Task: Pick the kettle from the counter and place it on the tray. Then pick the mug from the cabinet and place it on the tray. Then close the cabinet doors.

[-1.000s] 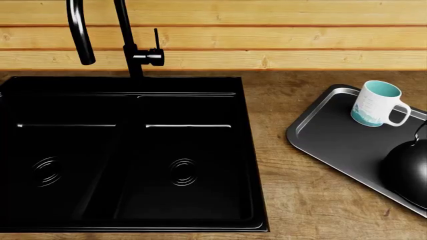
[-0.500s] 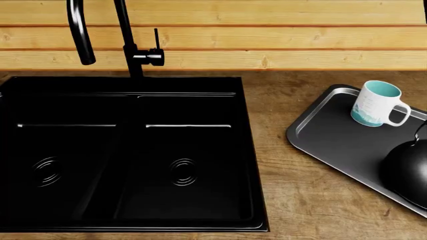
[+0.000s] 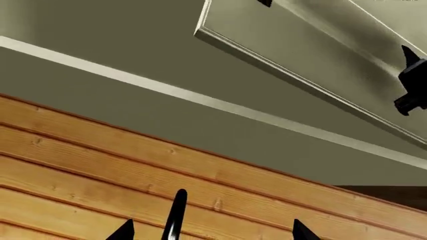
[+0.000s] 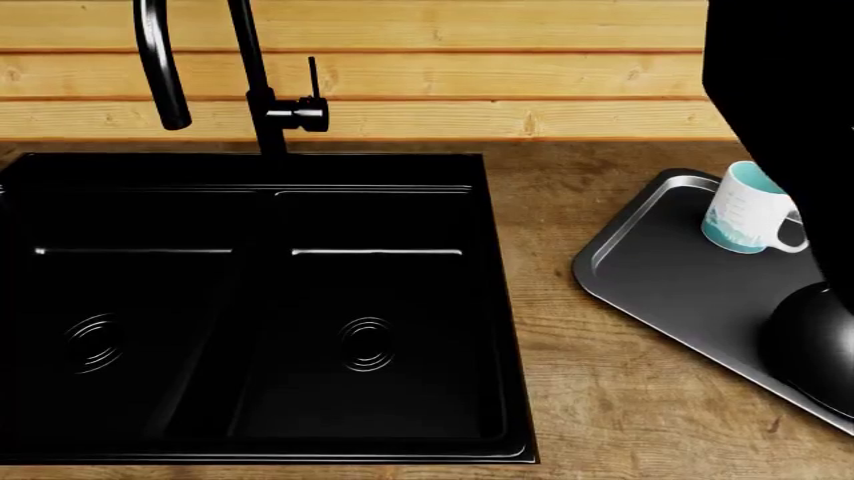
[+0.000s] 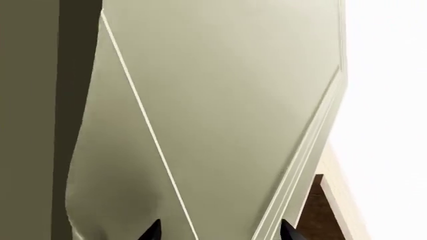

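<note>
Mug (image 4: 750,215) and kettle (image 4: 814,355) both sit on the tray (image 4: 667,275); closing the cabinet remains. The door panel (image 5: 220,110) lies directly ahead of the right gripper (image 5: 220,231), whose tips stand spread apart, empty. The right arm appears nearer. The left gripper (image 3: 212,231), also spread, faces wall planks (image 3: 100,165).

light: even, bright | focus: sharp | right wrist view: blown-out white edge

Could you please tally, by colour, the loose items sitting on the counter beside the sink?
Black: 1, the kettle
White and teal: 1, the mug
Dark grey: 1, the tray holding both
Total: 3
</note>
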### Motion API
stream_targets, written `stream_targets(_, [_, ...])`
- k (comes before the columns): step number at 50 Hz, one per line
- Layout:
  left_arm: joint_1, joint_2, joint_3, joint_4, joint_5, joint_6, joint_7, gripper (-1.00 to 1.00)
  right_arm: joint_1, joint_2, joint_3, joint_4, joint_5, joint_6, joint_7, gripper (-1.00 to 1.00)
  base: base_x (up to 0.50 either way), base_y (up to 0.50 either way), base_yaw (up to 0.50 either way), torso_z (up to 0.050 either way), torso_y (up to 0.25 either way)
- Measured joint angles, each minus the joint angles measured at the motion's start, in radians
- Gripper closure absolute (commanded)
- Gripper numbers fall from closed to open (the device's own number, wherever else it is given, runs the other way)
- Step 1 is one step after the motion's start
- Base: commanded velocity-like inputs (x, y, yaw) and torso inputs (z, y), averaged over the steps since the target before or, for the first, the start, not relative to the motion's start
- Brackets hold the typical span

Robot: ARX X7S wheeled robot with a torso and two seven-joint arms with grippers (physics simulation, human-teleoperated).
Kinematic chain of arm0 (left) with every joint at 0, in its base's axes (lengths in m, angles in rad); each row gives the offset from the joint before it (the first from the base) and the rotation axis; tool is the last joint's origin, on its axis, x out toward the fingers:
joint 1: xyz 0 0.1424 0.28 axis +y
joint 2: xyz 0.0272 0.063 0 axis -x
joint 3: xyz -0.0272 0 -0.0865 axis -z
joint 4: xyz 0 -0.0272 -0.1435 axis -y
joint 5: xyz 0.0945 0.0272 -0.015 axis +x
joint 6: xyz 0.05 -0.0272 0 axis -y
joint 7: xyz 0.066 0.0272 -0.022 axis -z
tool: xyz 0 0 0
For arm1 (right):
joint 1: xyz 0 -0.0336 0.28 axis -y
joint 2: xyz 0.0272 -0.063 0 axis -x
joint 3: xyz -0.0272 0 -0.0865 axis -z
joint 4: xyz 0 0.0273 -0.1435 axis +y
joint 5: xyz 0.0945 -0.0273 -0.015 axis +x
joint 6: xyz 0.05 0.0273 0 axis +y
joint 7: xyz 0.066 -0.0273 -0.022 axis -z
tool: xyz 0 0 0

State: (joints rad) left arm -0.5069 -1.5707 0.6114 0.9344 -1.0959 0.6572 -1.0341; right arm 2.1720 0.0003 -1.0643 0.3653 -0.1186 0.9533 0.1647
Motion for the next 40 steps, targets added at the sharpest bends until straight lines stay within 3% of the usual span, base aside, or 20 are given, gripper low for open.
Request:
stream_targets(29, [0.045,0.000,0.029,-0.028,0.037,0.055,0.005,-1.00,0.023,0.000,-0.343,0.169,0.258,-0.084,0.209,-1.00,0.00,0.00,0.00,0.000,0.000])
stream_targets(40, [0.059,0.000,0.038,-0.037,0.047,0.072,0.006,-1.00,0.038,0.000,-0.413,0.173,0.295,-0.087,0.248,-1.00,0.00,0.00,0.00,0.000,0.000])
